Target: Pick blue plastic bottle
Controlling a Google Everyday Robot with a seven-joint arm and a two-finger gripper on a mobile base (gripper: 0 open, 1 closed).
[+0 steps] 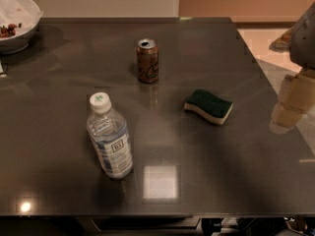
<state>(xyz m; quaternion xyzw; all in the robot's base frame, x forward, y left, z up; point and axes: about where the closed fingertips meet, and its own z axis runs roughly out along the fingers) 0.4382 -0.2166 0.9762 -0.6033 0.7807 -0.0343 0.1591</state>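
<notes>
Dark grey, glossy counter [49,181] seen from above and in front, carrying four objects. Front left of centre: the blue plastic bottle [110,139], standing upright on its base, with a clear body, a blue-and-white label around its lower half and a white screw cap bearing a small green mark. Nothing touches the bottle, and bare counter lies all around it.

Behind the bottle and slightly to the right, well apart from it: a brown drink can [147,61], upright, its opened silver top facing the camera. Right of centre, between the can and the counter's right edge: a sponge [208,106], lying flat with its dark green face up and a cream layer beneath. Far left corner: a white bowl [19,33], partly cut off by the picture's edge, holding a few small red pieces and something white.

Right edge of the view: the gripper [288,109], a pale beige assembly hanging from a grey arm segment, over the counter's right border and beside the light floor beyond it. It sits well apart from the bottle, with the sponge between the two. Whether its jaws are spread or pressed together cannot be told from this view.

A bright square reflection lies on the counter just right of the bottle's base.
</notes>
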